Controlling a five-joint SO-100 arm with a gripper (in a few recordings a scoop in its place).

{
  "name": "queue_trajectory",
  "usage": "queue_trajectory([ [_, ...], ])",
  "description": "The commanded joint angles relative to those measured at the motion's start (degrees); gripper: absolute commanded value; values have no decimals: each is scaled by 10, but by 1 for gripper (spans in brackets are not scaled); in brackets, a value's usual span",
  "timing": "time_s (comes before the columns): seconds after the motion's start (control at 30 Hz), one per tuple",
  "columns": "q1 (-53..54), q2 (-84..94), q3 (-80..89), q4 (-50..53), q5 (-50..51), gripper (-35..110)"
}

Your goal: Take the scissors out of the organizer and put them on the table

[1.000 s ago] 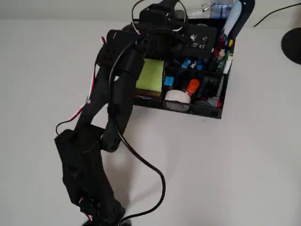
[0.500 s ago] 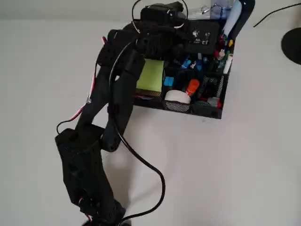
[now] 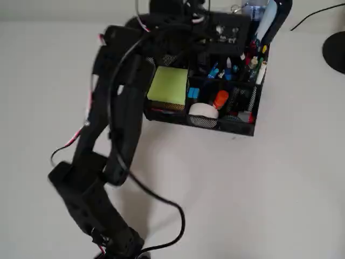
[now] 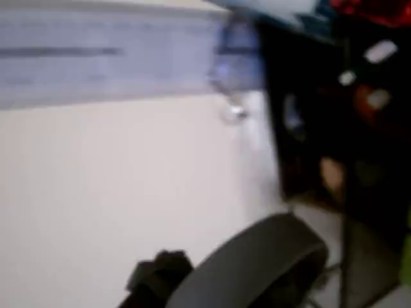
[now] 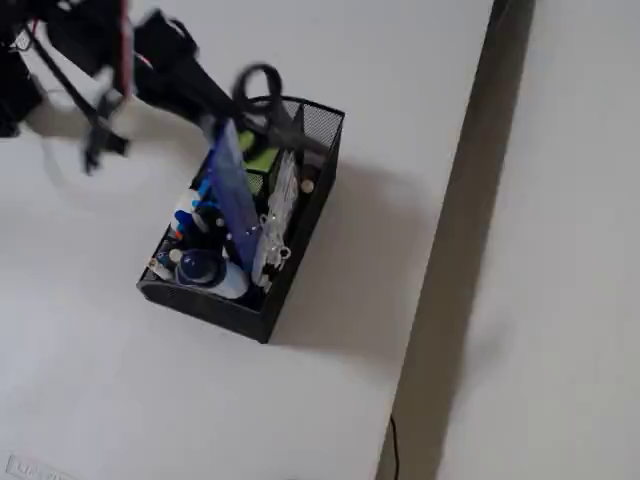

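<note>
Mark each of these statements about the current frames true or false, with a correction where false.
1. The scissors lie flat on the table. False: their loop handle is raised above the organizer, at the pincer.
2. A yellow-green sticky note pad sits in the organizer. True.
3. The organizer has tipped onto its side. False: it stands upright on the table.
4. The wrist view is sharp. False: it is blurred, and whether the pincer is shut cannot be told.
5. The arm reaches to the organizer's far side in the overhead view. True.
</note>
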Motion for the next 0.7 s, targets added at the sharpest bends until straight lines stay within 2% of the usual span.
queue_trajectory([
  [0.0,8,141,-41,16,-13,0],
  [0.27,9,255,-41,112,-18,0],
  [0.67,3,418,-39,378,4,0],
])
